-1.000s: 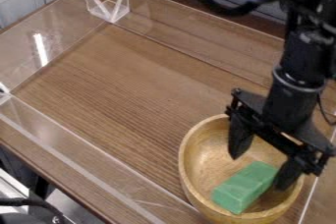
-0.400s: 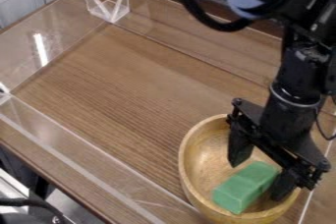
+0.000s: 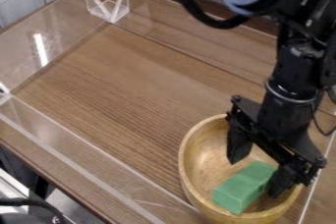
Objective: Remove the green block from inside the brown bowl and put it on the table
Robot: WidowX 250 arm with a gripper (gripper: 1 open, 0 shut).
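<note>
**A:** What does the camera view show at the lower right?

**B:** The brown bowl (image 3: 210,164) sits on the counter (image 3: 118,90), close to the near right corner. The green block (image 3: 247,187) lies inside it, on the right part of the bowl's floor, slanting from lower left to upper right.

**A:** And the end effector?

**B:** The end effector (image 3: 268,158) hangs over the bowl, pointing straight down, its two dark fingers spread wide. One fingertip (image 3: 238,152) is down inside the bowl to the upper left of the block; the other is at the block's right end, near the rim. Nothing is gripped. Whether either finger touches the block I cannot tell.

**A:** Anything else in sight?

**B:** Low clear walls (image 3: 46,140) run along the counter's edges, and a small clear stand (image 3: 108,4) is at the far left corner, well apart from the bowl.
</note>
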